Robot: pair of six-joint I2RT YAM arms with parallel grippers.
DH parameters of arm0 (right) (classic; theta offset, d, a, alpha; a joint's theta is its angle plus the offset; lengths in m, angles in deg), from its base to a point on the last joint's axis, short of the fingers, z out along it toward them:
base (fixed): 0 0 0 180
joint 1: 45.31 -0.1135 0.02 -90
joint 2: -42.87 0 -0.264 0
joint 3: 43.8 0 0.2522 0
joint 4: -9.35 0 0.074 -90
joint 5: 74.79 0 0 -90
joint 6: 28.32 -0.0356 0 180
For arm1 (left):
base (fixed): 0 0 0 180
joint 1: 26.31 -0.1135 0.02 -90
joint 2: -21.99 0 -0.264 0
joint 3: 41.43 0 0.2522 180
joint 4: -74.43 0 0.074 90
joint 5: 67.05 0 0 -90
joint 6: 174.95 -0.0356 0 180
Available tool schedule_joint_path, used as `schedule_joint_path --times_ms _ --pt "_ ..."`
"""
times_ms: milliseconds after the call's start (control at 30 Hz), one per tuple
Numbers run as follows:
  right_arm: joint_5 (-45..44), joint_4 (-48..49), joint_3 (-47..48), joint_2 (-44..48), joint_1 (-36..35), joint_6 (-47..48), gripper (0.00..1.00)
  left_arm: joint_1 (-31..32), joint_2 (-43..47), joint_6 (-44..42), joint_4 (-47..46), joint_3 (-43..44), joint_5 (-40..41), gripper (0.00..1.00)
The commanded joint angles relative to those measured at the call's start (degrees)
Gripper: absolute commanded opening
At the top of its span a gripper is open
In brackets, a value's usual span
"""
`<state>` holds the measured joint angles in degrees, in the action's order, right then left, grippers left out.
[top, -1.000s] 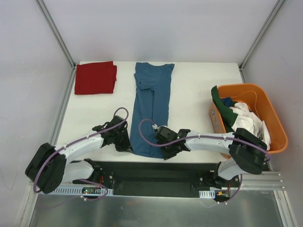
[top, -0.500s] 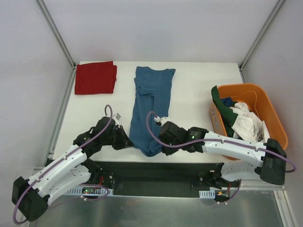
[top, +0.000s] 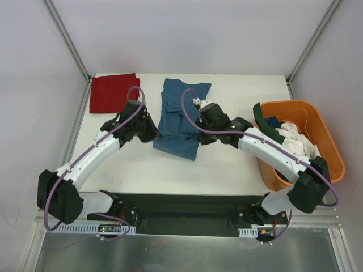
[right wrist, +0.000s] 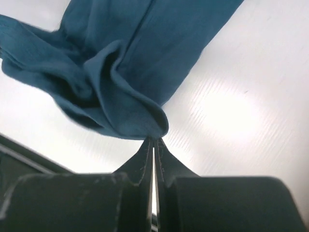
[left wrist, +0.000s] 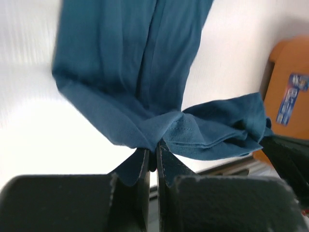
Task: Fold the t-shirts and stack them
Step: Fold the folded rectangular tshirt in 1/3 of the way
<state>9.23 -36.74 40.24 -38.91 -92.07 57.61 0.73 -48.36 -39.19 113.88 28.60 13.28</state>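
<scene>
**Teal-blue cotton short-sleeved t-shirt** (top: 180, 122): hangs directly ahead of both sets of fingers and spans the gap between the two grippers. One second ago it lay stretched long toward the arm bases. Now its near hem is raised and carried toward the collar end, so the cloth doubles over itself.

**Left gripper** (left wrist: 153, 150): clamped tight on one bunched hem corner.

**Right gripper** (right wrist: 153, 140): pinched together on the opposite corner. Both have travelled away from the near table edge.

**Judgement:** the crosswise fold is under way; the hem is not yet laid flat or let go.

**Deep red folded cotton t-shirt** (top: 113, 92): beyond the left gripper on its outer side, unmoved.

**Orange plastic basket** (top: 300, 103): outboard of the right gripper, with white and dark green garments inside, unchanged.
</scene>
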Motion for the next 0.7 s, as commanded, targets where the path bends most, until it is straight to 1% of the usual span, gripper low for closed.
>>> schedule_joint_path --times_ms 0,133,267,400,533,600,667 --pt "1.9 2.3 6.6 -4.5 4.8 6.5 0.01 -4.7 -7.6 -5.8 -0.6 8.6 -3.0 0.00" --pt "5.3 3.6 11.1 -9.2 8.6 8.8 0.01 -6.7 -15.2 -8.0 -0.6 13.9 -4.2 0.00" --pt "8.8 4.1 15.6 -15.6 10.7 10.6 0.01 -8.3 -21.6 -9.3 -0.6 19.5 -5.6 0.00" --pt "11.9 4.3 21.1 -20.6 14.1 11.8 0.01 -9.3 -27.9 -10.4 -0.7 26.1 -8.7 0.00" --pt "16.1 4.7 25.2 -25.4 16.7 14.2 0.01 -10.5 -33.9 -10.4 -0.7 29.8 -10.4 0.00" --pt "18.7 4.3 26.5 -28.2 17.9 16.6 0.02 -11.0 -35.3 -10.3 -0.8 31.3 -10.8 0.00" --pt "21.0 5.1 27.5 -30.8 18.7 17.9 0.04 -11.2 -37.6 -10.3 -0.9 32.2 -10.5 0.02"
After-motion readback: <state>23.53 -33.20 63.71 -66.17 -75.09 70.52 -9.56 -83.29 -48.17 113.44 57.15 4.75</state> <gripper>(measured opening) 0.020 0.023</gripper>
